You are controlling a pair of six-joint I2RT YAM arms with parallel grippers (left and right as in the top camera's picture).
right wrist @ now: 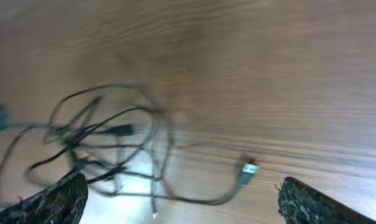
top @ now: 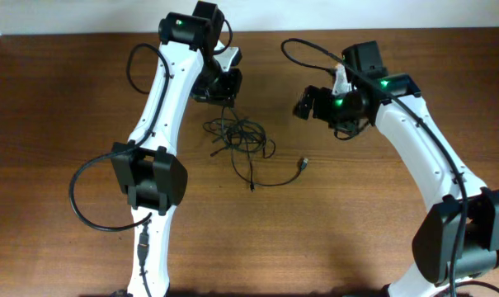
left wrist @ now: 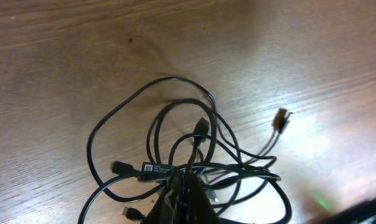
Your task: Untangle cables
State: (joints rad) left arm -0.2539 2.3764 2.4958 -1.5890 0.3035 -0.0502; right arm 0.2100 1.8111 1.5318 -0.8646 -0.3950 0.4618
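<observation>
A tangle of thin black cables [top: 237, 136] lies on the wooden table [top: 356, 214] at the middle, with one strand curling right to a small plug [top: 303, 163]. My left gripper [top: 224, 92] sits at the tangle's upper edge. In the left wrist view its fingers [left wrist: 186, 190] are pressed together on strands of the cables [left wrist: 175, 137]. My right gripper [top: 308, 103] hangs above the table to the right of the tangle, open and empty. Its wrist view shows the two fingers wide apart [right wrist: 181, 202] over the blurred cables [right wrist: 100, 137] and the plug [right wrist: 248, 168].
Thicker black cables run along both white arms. The left arm's base [top: 173, 296] stands at the lower left, the right arm's base [top: 463, 231] at the lower right. A pale wall edge borders the table at the back.
</observation>
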